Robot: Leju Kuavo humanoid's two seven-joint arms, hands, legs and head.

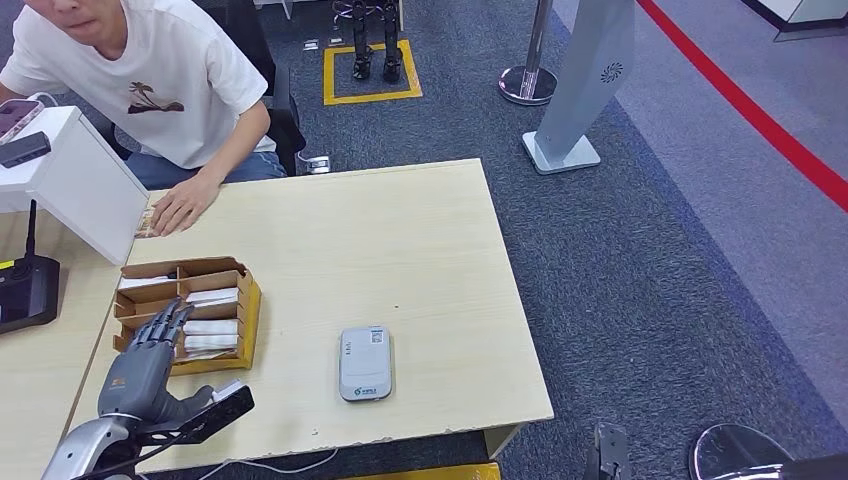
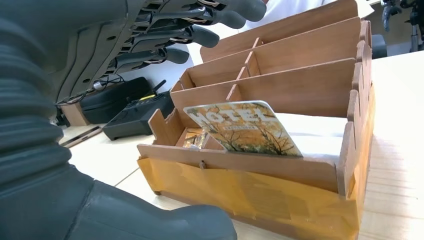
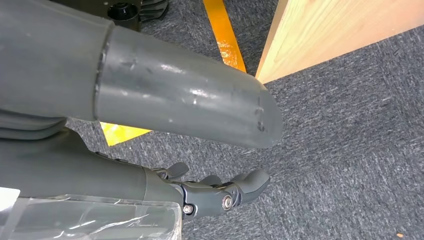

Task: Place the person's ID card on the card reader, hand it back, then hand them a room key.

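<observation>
The grey card reader [image 1: 365, 362] lies flat on the wooden table [image 1: 400, 240], near its front edge. Left of it stands a wooden divided box [image 1: 200, 315] with white key cards in its slots. My left hand [image 1: 143, 362] hovers over the box's near left corner, fingers stretched out and holding nothing. In the left wrist view a printed hotel key card [image 2: 244, 128] leans in the nearest slot of the box [image 2: 280, 180], below my fingers [image 2: 190, 36]. The person's hand [image 1: 181, 206] rests on the table's far left over a small card-like thing [image 1: 145, 226]. My right hand [image 3: 220, 192] hangs beside the table above the carpet, holding nothing.
A white stand [image 1: 70, 180] with a dark phone [image 1: 24, 149] on it sits at the far left. In front of it is a black device with an antenna [image 1: 25, 288]. On the carpet beyond the table stand a grey sign base [image 1: 575, 100] and a stanchion [image 1: 528, 80].
</observation>
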